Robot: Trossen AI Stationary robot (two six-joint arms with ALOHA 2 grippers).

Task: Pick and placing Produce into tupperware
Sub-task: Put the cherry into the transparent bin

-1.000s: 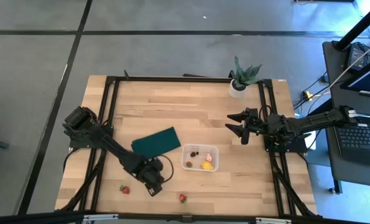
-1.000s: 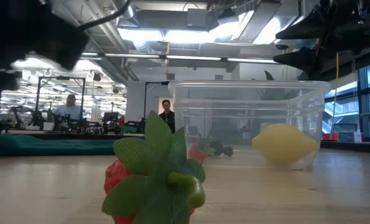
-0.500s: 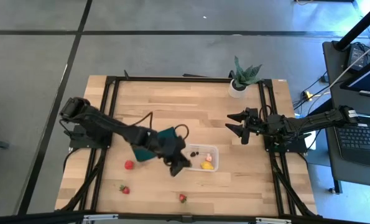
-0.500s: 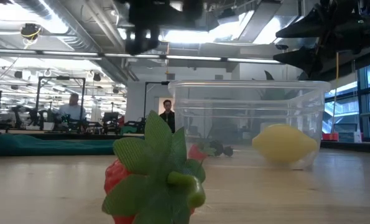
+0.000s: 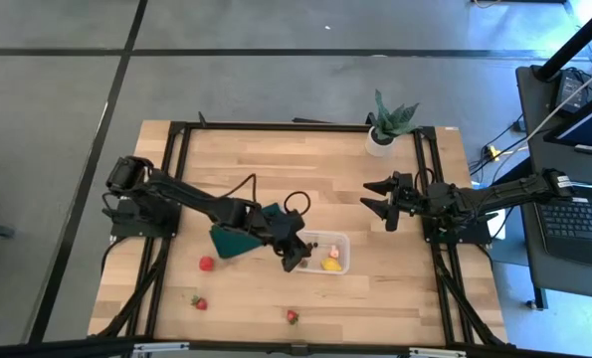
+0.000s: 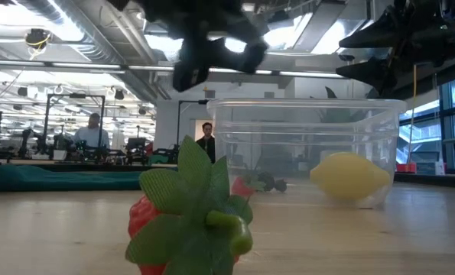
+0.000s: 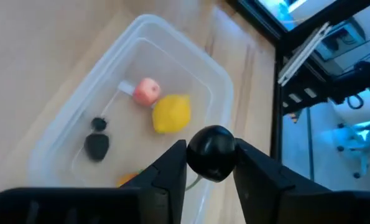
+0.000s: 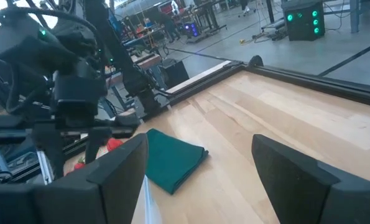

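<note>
My left gripper (image 7: 211,163) grasps a dark berry (image 7: 211,153) above the tub (image 7: 219,84); my right gripper (image 5: 381,199) hangs released.

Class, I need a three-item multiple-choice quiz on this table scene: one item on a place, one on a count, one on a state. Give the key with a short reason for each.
1. Where is the left gripper?
A. Beside the potted plant
B. Over the tupperware
C. Off the table's edge

2. How many red fruits lie on the table outside the tupperware?
A. One
B. Five
C. Three

3. What state is the right gripper in?
A. Open, holding nothing
B. Shut on a lemon
C. Shut on a strawberry

Key:
1 B: the left wrist view looks down past the gripper's fingers into the tupperware, with a dark berry clamped between them.
2 C: the high view shows a round red fruit and two strawberries on the wood.
3 A: the right wrist view shows its fingers wide apart with nothing between them.
</note>
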